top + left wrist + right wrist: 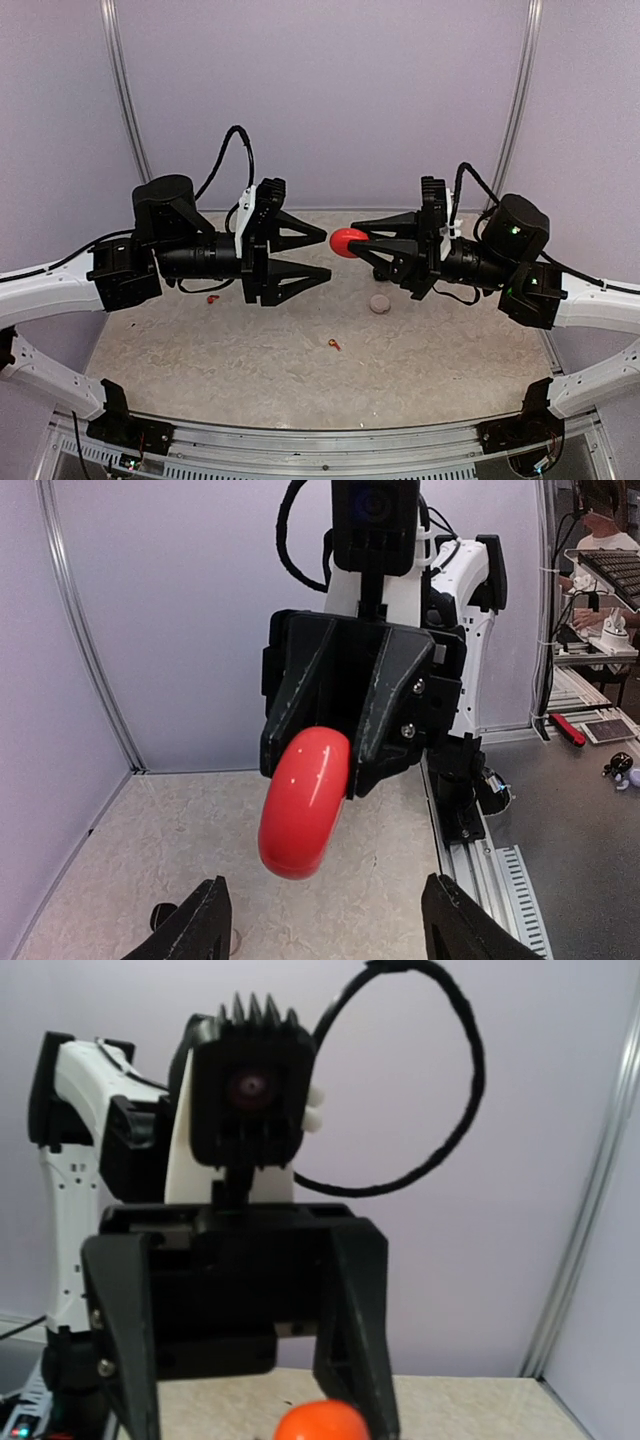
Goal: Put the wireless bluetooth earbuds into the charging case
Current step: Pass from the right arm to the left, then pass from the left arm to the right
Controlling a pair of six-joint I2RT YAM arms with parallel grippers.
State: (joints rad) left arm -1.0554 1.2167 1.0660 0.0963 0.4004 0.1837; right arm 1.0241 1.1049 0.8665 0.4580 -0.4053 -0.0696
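My right gripper (362,243) is shut on a round red charging case (347,241), held in the air above the table's middle. In the left wrist view the case (303,802) shows edge-on and closed between the right fingers. My left gripper (326,255) faces it from the left, open and empty, with its tips just short of the case. Its own tips (325,925) stand wide apart below the case. A tiny red-orange earbud (333,344) lies on the table in front. Another red piece (213,298) lies under the left arm. In the right wrist view only the case's top (320,1422) shows.
A pale grey round case (380,303) sits on the table under the right gripper. A dark small object (160,916) lies by the left finger. Pale lilac walls close in the back and sides. A metal rail (330,440) runs along the near edge.
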